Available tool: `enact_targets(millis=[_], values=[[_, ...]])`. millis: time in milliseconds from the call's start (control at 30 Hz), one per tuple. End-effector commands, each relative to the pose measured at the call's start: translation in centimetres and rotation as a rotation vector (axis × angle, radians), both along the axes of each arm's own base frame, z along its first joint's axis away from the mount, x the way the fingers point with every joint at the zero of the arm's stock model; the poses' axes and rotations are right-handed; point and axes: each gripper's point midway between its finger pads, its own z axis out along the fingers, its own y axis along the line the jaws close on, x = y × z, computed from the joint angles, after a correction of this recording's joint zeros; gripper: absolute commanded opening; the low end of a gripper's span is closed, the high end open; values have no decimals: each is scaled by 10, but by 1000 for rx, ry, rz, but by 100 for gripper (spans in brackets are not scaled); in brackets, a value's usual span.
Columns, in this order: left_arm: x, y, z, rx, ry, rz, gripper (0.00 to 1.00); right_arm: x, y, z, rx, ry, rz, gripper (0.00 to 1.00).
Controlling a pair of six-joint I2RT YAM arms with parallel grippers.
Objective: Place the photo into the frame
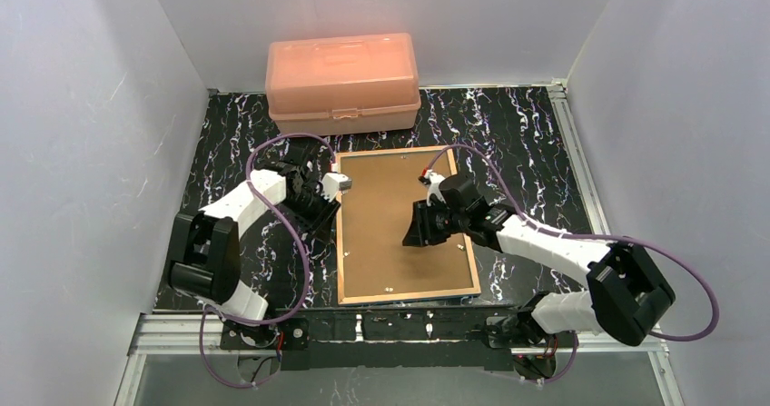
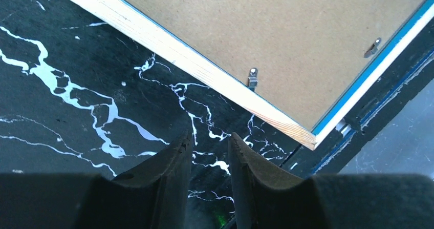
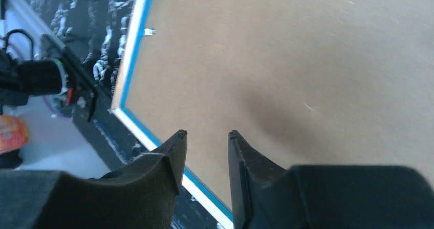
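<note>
The frame (image 2: pixel 169 47) lies face down on the table (image 2: pixel 77 49); left pincer (image 2: pixel 210 139) and right pincer (image 3: pixel 207 134) each hang slightly parted, gripping nothing.

Soft, even light from above fills the overhead view, leaving a pale sheen on the box (image 1: pixel 342 61) lid and a faint shadow on the board (image 1: pixel 381 261) beneath the right arm (image 1: pixel 540 240). Close up, the board is blurred, with a dim shadow smudge ahead of the right gripper (image 3: pixel 207 135). The frame (image 2: pixel 194 63) edge beside the board looks crisp, while the left gripper (image 2: pixel 211 137) is dark and soft.
</note>
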Motion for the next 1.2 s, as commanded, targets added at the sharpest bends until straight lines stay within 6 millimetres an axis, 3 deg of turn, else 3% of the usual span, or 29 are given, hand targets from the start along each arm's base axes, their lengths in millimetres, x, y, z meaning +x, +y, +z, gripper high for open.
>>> enact_targets(millis=[0,100,167,267,333,600,700,767,833,900,967,1033,1167], values=[[-16,-2,17,-30,37,24,32,18,-38,5,-167,-85,-117,54],[-15,1,4,3,71,50,34,45,-78,7,-273,-145,-274,65],[-5,8,-9,59,47,76,32,57,-99,1,-278,-113,-371,66],[21,27,-26,201,-8,138,26,54,-128,-18,-316,-26,-450,64],[32,28,-29,219,-26,148,26,44,-142,-27,-356,9,-469,65],[59,-4,-22,84,-13,166,26,-8,-127,-37,-219,181,-405,70],[65,-14,-21,45,3,171,27,-17,-121,-36,-171,217,-389,70],[67,-17,-20,32,20,178,26,-10,-131,-28,-224,167,-406,70],[65,-19,-16,25,23,175,26,6,-137,-5,-253,78,-427,70],[59,-16,-11,20,16,164,26,19,-124,20,-171,33,-424,66],[49,-14,-4,2,28,163,25,25,-104,32,-60,37,-413,61],[37,-16,5,-43,67,152,25,25,-104,24,-67,68,-445,60],[18,-5,17,-80,18,38,25,30,-143,4,-213,59,-630,76]])
